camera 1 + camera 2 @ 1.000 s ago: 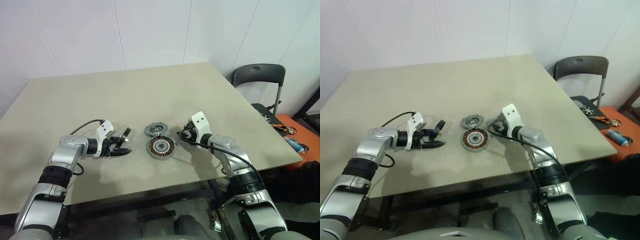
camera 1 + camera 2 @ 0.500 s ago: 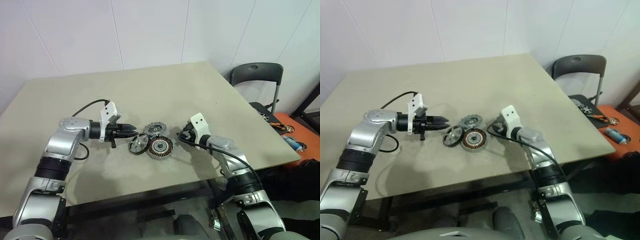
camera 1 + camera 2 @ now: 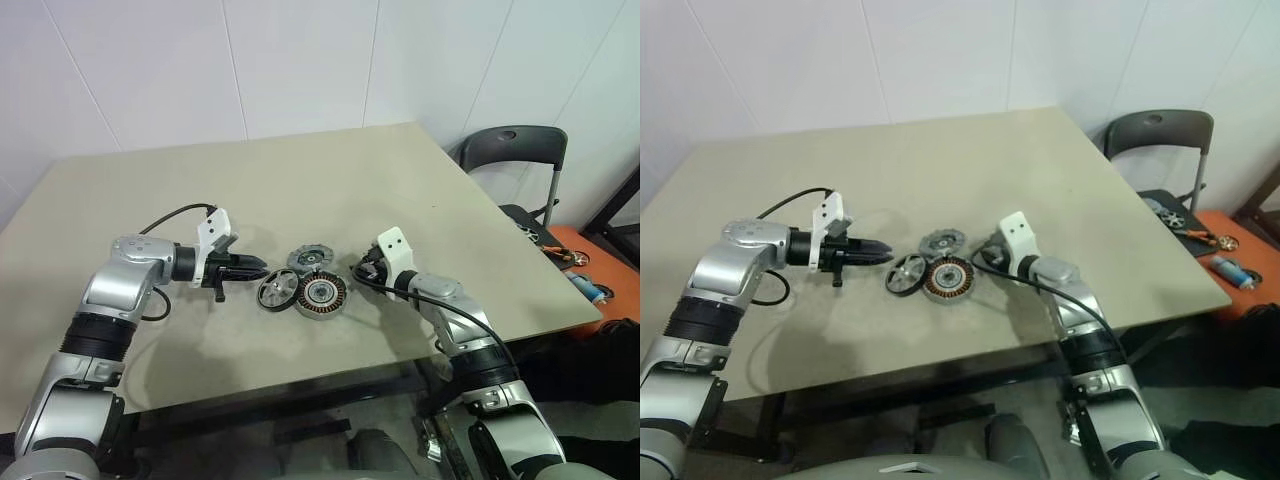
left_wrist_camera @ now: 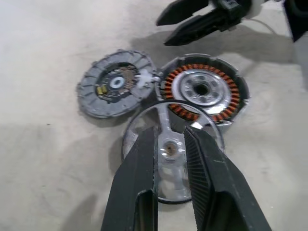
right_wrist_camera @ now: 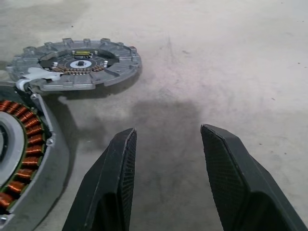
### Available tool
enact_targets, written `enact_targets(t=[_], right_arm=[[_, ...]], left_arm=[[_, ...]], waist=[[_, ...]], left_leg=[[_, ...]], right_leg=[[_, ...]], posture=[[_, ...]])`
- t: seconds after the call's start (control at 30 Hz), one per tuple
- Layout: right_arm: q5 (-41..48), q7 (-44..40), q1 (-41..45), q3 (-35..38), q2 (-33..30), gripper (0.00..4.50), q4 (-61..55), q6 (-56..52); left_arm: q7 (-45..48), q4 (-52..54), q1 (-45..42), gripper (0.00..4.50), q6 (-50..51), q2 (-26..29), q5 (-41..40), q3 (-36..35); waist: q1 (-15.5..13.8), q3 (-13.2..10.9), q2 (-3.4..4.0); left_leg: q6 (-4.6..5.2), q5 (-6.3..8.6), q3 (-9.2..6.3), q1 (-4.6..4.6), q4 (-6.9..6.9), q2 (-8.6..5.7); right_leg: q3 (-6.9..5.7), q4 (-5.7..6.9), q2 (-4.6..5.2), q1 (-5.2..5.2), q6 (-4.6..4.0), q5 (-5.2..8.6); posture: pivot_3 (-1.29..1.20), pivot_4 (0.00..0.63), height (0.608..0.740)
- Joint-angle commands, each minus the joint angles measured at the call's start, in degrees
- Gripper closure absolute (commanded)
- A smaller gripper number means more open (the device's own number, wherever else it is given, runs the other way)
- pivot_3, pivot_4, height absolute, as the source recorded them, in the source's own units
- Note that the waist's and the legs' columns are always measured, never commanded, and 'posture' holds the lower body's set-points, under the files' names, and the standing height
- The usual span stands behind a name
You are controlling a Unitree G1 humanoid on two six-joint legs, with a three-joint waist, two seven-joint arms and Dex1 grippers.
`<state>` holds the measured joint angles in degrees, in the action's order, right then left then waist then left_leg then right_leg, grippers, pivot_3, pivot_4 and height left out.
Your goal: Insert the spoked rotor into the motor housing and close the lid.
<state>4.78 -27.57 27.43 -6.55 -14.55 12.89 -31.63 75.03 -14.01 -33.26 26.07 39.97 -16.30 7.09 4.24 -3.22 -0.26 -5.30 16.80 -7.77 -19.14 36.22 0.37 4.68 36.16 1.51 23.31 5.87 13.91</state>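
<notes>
Jaws of the left gripper (image 3: pixel 258 268) are drawn almost together with only a thin slit between them, and I judge they clamp nothing. The right gripper (image 5: pixel 168 128) stands parted and empty. Both point at the housing (image 3: pixel 321 293) from opposite sides. The right one hovers just beside it, probably to steady it. The left one hangs over the rotor (image 3: pixel 277 291), likely to take it up for seating.

On the table (image 3: pixel 400 180), the housing lies open side up. It is a squat silver-grey round can with a ring of copper windings around a bright central hub. The lid (image 3: pixel 309 259) lies flat just behind the housing, touching its rim. It is a grey notched disc, inner face up. The rotor is a thin bright spoked ring. It leans tilted against the housing's left side and is not yet inserted.
</notes>
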Motion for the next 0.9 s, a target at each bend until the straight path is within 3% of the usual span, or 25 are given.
enact_targets(t=[0.03, 0.37, 0.5, 0.63, 0.73, 0.83, 0.9], right_arm=[[0.21, -0.47, 1.36, -0.27, 0.33, 2.25, -1.57, 0.82], [-0.09, -0.69, 1.14, -0.1, -0.09, 2.25, -1.63, 0.9], [-0.14, -0.61, 0.9, -0.14, -0.07, 2.25, -1.9, 0.81], [-0.38, -0.33, 0.31, -0.22, -0.19, 2.25, -2.2, 0.96], [-0.38, -0.29, -0.19, -0.17, -0.35, 2.25, -2.63, 0.86], [-0.41, -0.13, -0.6, -0.22, -0.36, 2.25, -2.64, 0.88], [-0.49, 0.0, -0.73, -0.42, -0.18, 2.25, -2.52, 0.93]], left_arm=[[2.16, 1.07, 0.38, 4.48, 1.34, 1.48, -1.15, -0.29], [0.15, 3.67, 9.25, 4.48, -9.37, 1.79, 7.15, 6.5], [-1.13, 4.25, 10.08, 4.48, -9.4, 0.95, 5.99, 5.0], [-10.88, 3.03, 10.68, 4.48, -23.79, -2.66, 8.79, 1.4], [-8.07, 9.6, 13.98, 4.48, -21.02, -1.29, 3.73, -0.5], [-5.72, 14.31, 17.24, 3.93, -19.46, -0.02, -0.14, -1.96], [-6.22, 14.99, 18.38, 3.25, -21.18, 0.23, 0.2, -2.42]], waist=[[-0.03, 0.0, 0.0], [-0.15, 0.0, 0.0], [-0.31, 0.0, 0.0], [-0.32, 0.0, 0.0], [0.02, 0.0, 0.0], [-0.09, 0.0, 0.01], [-0.24, 0.0, 0.01]], left_leg=[[0.0, 0.0, 0.0, 0.0, 0.0, 0.0], [0.0, 0.0, 0.0, -0.02, 0.0, 0.0], [0.0, 0.0, 0.0, -0.02, 0.03, 0.0], [0.0, 0.0, 0.0, -0.01, 0.04, 0.0], [0.0, 0.0, 0.01, -0.01, 0.0, 0.0], [0.01, 0.01, 0.03, -0.05, -0.07, 0.01], [0.01, 0.01, 0.04, -0.05, -0.03, 0.01]], right_leg=[[0.0, 0.0, 0.0, 0.0, 0.0, 0.0], [0.0, 0.0, 0.0, 0.02, -0.01, 0.0], [0.0, 0.01, 0.01, 0.0, 0.0, 0.0], [0.0, 0.0, 0.02, -0.01, 0.0, 0.0], [0.01, 0.0, 0.02, 0.02, -0.01, -0.01], [0.04, 0.0, 0.02, 0.1, -0.02, 0.0], [0.04, 0.01, 0.02, 0.08, -0.01, 0.0]], posture=[[0.0, 0.0, 0.74], [0.0, 0.0, 0.74], [0.0, 0.0, 0.74], [0.0, 0.0, 0.74], [0.0, 0.0, 0.74], [0.0, 0.0, 0.74], [0.0, 0.0, 0.74]])
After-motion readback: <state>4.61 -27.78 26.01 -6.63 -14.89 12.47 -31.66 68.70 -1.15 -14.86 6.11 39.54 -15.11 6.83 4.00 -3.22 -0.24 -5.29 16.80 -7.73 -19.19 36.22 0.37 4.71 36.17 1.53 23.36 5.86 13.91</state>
